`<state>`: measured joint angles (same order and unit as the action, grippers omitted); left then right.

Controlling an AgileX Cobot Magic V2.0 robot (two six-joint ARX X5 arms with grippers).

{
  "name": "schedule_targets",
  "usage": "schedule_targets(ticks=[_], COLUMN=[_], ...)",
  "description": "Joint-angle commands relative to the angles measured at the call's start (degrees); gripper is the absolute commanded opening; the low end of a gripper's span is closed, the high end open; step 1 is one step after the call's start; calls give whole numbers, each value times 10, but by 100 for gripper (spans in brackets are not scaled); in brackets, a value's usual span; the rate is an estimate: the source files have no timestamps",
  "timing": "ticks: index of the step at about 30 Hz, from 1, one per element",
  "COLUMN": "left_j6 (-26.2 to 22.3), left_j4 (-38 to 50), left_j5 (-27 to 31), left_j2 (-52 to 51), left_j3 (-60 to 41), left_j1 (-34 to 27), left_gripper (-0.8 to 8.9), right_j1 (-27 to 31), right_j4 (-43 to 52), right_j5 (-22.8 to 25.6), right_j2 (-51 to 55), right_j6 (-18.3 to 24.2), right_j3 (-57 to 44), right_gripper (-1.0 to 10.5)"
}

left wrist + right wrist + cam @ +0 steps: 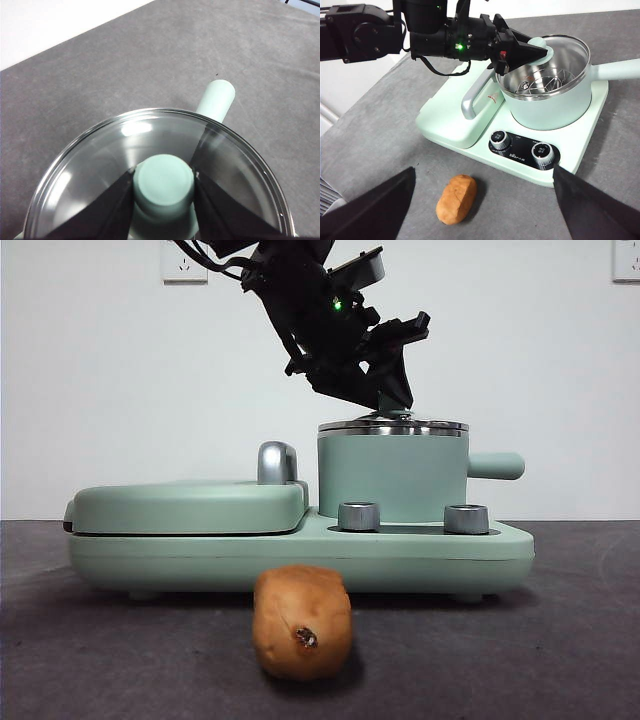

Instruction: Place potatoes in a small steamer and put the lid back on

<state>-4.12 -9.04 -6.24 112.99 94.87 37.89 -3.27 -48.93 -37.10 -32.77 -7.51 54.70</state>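
The tan-brown potato (300,625) lies on the dark table in front of the appliance; it also shows in the right wrist view (456,198). The mint-green steamer (392,480) stands on the right half of the base, handle pointing right. The glass lid (393,426) sits on its rim. My left gripper (395,400) reaches down from above, and its jaws press both sides of the lid's green knob (165,181). My right gripper (484,172) is open and empty, held high above the potato and the base's front.
A flat mint-green grill plate (190,505) with a chrome handle (277,462) fills the left half of the base. Two silver dials (359,516) (466,518) sit on the base's front. The steamer's side handle (216,98) sticks out over the table.
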Motion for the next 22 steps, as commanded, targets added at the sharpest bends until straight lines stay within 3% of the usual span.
schedule_targets(ticks=[1,5,8,14,19,22], left_j6=[-12,-12,-12,-13,-13,-12], left_j4=[9,0,-26,-124,-203,-245], left_j5=[3,3,3,3,3,3], left_j2=[-29,-63,-94,-165,-223,-255], left_j3=[23,23,23,23,23,23], left_j1=[4,4,4,1,-6,-14], left_gripper=[139,139,139,139,139,139], right_j1=[-1,-1,-1,-9,-57,-108], right_j4=[-4,-9,-13,-36,-47,-45], right_j5=[0,4,35,45,49,77], right_j2=[-5,-5,-5,-11,-49,-80], right_j6=[0,0,1,0,-30,-55], right_j3=[10,10,10,10,10,10], right_gripper=[438,438,438,439,439,439])
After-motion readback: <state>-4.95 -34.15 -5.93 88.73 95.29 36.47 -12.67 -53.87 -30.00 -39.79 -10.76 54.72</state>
